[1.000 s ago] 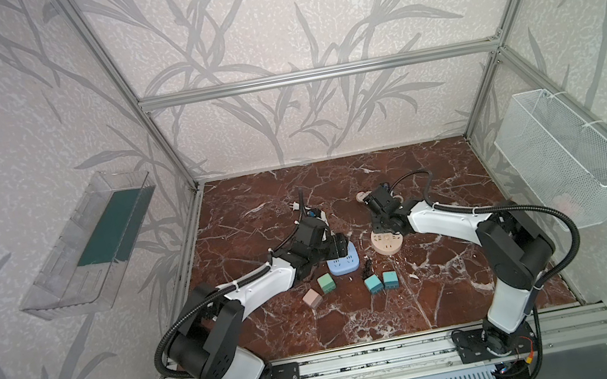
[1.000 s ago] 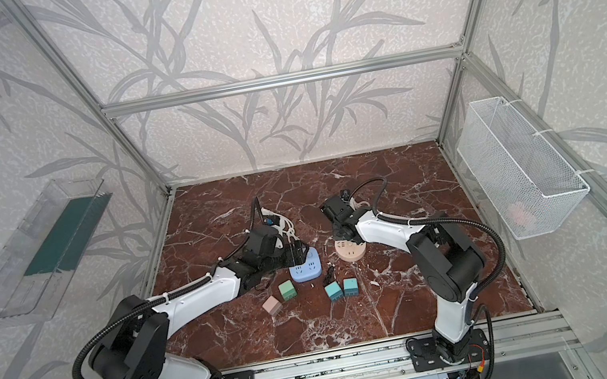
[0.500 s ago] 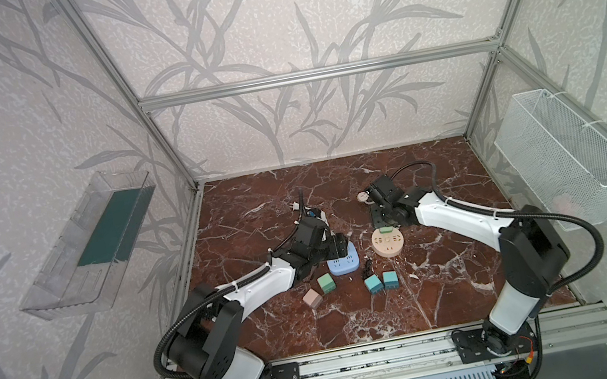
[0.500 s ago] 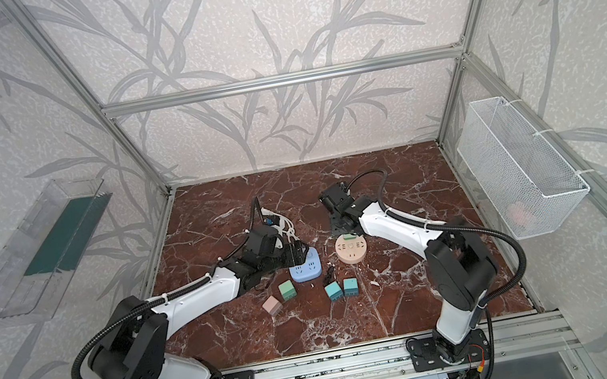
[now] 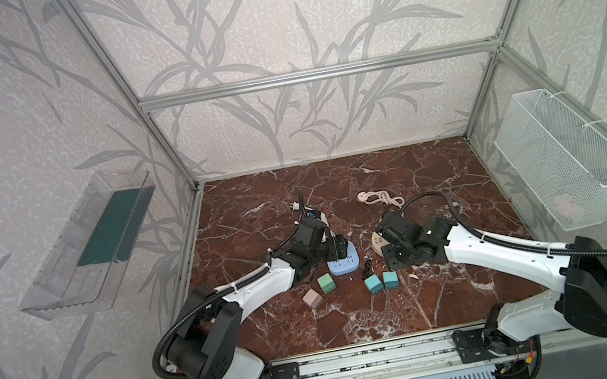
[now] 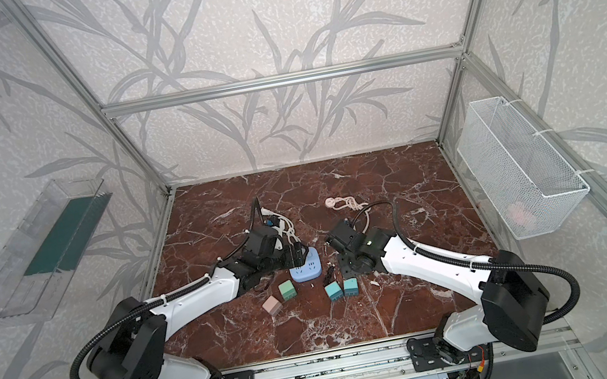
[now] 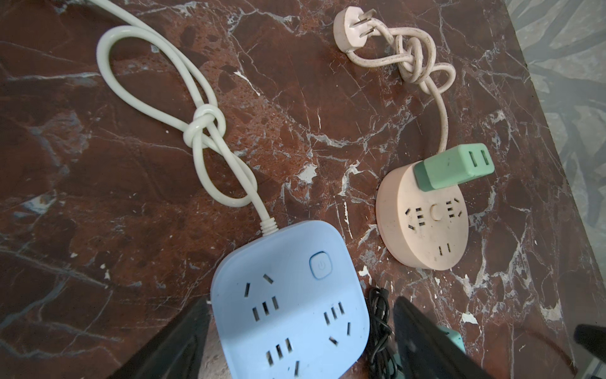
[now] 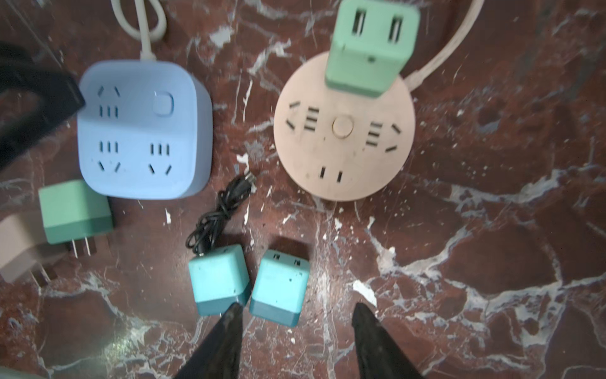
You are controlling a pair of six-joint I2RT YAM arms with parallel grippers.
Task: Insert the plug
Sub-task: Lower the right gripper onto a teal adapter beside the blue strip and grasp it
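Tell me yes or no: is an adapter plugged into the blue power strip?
No, the blue power strip shows only bare sockets; the one inserted green adapter stands in the round pink strip.

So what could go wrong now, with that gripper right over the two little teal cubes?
1. The two teal adapters lie close side by side, and one finger of the open right gripper is right by the gap between them. Closing could catch both or push one away.
2. The tangled black cable seems to end at one teal adapter, so lifting that one may drag the cable against the blue power strip.
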